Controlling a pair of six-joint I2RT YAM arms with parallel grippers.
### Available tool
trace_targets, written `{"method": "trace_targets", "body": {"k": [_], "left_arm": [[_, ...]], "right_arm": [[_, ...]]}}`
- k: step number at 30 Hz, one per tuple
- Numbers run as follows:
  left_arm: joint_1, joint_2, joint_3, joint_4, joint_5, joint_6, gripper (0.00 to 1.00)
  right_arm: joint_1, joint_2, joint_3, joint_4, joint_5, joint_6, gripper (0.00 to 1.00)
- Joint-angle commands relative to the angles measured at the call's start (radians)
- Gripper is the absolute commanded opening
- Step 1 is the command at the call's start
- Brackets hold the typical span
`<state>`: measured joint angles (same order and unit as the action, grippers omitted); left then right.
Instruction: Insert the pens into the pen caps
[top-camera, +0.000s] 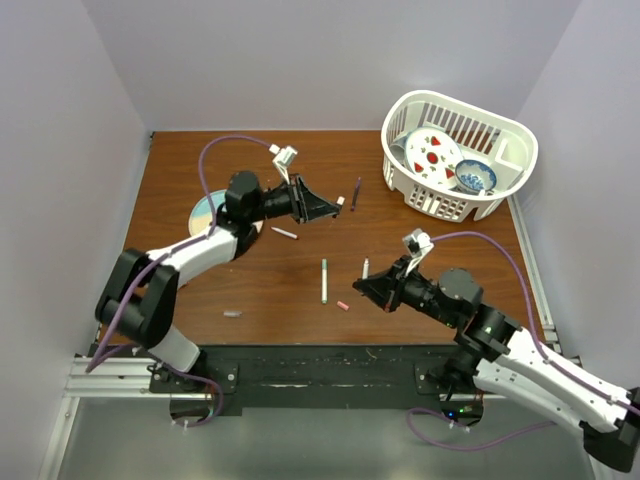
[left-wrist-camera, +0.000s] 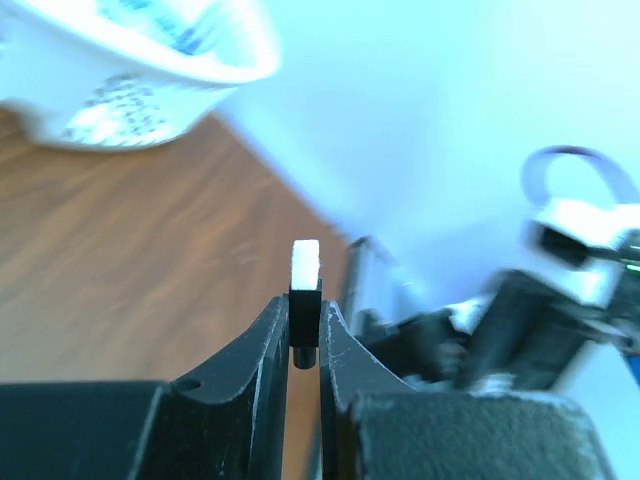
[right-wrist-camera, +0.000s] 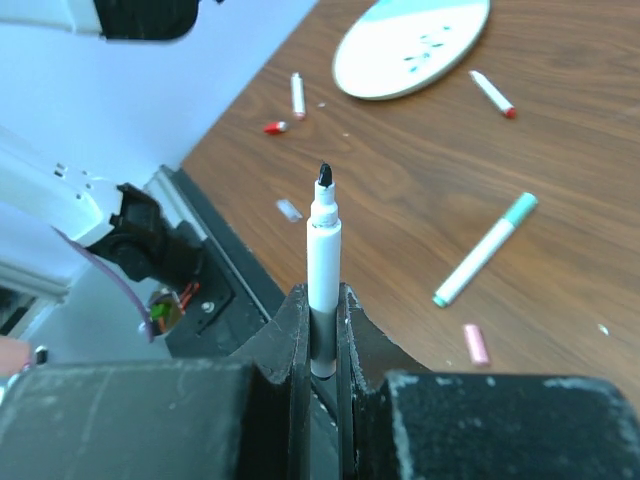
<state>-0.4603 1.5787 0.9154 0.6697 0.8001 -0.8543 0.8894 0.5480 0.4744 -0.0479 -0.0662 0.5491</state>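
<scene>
**A:** What does the overhead view give that the wrist cameras don't?

**B:** The whole layout. The left tool (top-camera: 336, 207) hangs over the far middle of the counter (top-camera: 270, 285). The right tool (top-camera: 367, 283) is nearer the front, and the two are apart. A dark purple pen (top-camera: 356, 193) lies just beyond the left tool. A white basket (top-camera: 437, 207) with dishes in it sits at the far right corner.

**A:** And the left wrist camera?

**B:** It shows the grip up close. The jaws are closed on a black cap (left-wrist-camera: 305, 295), a short piece with a white end sticking out past the fingertips. From above, that is only a pale speck.

**A:** The right wrist camera?

**B:** That tool is clamped on a black-tipped pen (right-wrist-camera: 323, 240). The pen has a white barrel, stands upright between the fingers, and its tip is bare. Behind it on the counter lies a teal-capped pen (right-wrist-camera: 485, 250), also with a white barrel. A pink cap (right-wrist-camera: 476, 343) lies near it, not touching. Farther off, a red-tipped pen (right-wrist-camera: 493, 93) lies uncapped near the round plate (right-wrist-camera: 400, 50).

**A:** Is the held pen in the held cap?

**B:** No. Each is in its own tool, lifted off the counter, with a clear gap between them.
</scene>
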Motion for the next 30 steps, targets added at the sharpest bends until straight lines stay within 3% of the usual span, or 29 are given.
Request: {"method": "trace_targets", "body": {"k": [1,10,30], "left_arm": [[-0.086,-0.109,-0.134,0.436,0.022,-0.247,0.0],[-0.166,-0.258,-0.288,0.666,-0.13,-0.313,0.0],[-0.205,-0.217,-0.302,0.746,-0.177,-0.315,0.0]], "right_arm": [[0.0,0.076,-0.034,0.248,-0.109,0.032,0.0],[0.0,0.213,-0.04,0.46,-0.156,0.075,0.0],[0.002,0.245,-0.043,0.534,-0.181,0.106,0.0]]}}
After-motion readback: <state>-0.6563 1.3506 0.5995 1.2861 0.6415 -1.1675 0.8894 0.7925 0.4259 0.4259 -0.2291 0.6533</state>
